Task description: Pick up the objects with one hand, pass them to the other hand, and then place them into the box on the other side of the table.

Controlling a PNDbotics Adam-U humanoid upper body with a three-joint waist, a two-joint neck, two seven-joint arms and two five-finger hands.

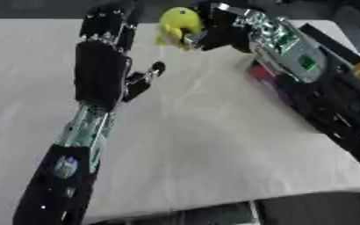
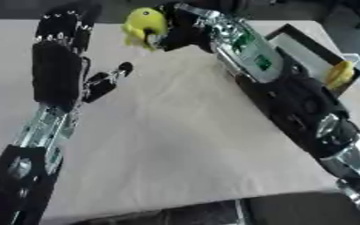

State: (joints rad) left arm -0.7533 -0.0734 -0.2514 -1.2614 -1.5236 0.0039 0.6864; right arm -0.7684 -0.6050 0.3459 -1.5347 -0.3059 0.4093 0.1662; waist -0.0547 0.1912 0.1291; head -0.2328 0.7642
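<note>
While the right hand (image 1: 210, 30) is curling its fingers around a small yellow toy (image 1: 178, 24) above the far middle of the pale bench (image 1: 198, 145), the left eye view is showing the left hand (image 1: 102, 66) raised just beside it, fingers straight and thumb spread, holding nothing. That pose is looking like it has just passed the toy to the right hand in a handover. A dark red object (image 1: 264, 74) is peeking out under the right forearm, mostly hidden.

Moving to the right eye view, the dark box (image 2: 306, 37) is lying at the bench's right edge, partly covered by the right arm, with a yellow-orange item (image 2: 339, 74) at its near rim. Whether a box is sitting on the left side is not showing; the toy's shape is staying unclear.
</note>
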